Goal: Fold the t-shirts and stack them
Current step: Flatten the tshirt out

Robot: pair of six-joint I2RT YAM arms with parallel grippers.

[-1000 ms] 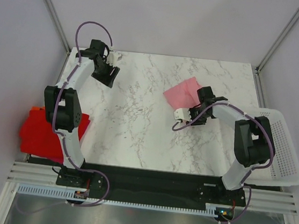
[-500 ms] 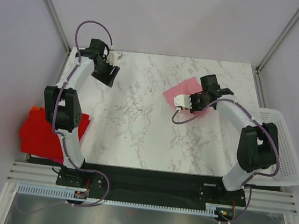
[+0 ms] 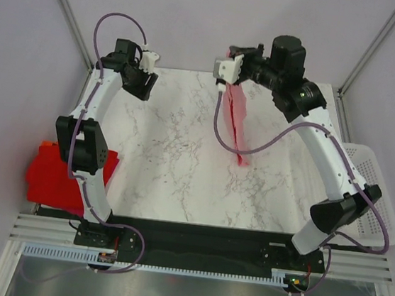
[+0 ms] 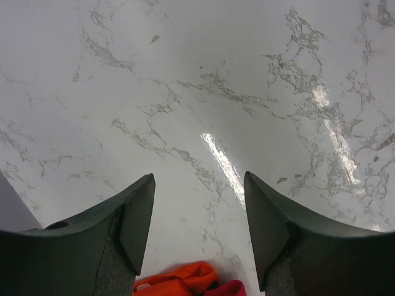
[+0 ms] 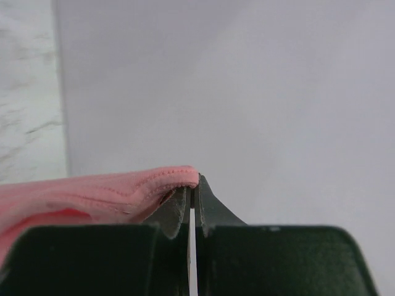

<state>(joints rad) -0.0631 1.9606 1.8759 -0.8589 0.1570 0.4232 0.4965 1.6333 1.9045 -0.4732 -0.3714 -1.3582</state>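
Note:
My right gripper point(image 3: 233, 52) is raised high over the far edge of the table and shut on the hem of the light pink t-shirt point(image 3: 235, 116). The shirt hangs down from it in a narrow drape, and its lowest end point(image 3: 243, 159) reaches the marble table point(image 3: 166, 173). In the right wrist view the jaws point(image 5: 192, 188) are pressed together on the shirt's stitched pink edge point(image 5: 117, 194). My left gripper point(image 3: 144, 89) hovers open over the far left corner, holding nothing point(image 4: 199, 179). Folded red and orange t-shirts point(image 3: 55, 175) lie on the near left corner of the table. Their edge point(image 4: 185, 280) shows below my left fingers.
A white perforated basket point(image 3: 376, 204) sits at the right edge of the table, beside my right arm's base. Grey walls and metal frame posts point(image 3: 67, 12) close in the far corners.
My right gripper has shut on the pink shirt and lifted it from the table up toward the far edge, so it now hangs. The left arm has shifted slightly.

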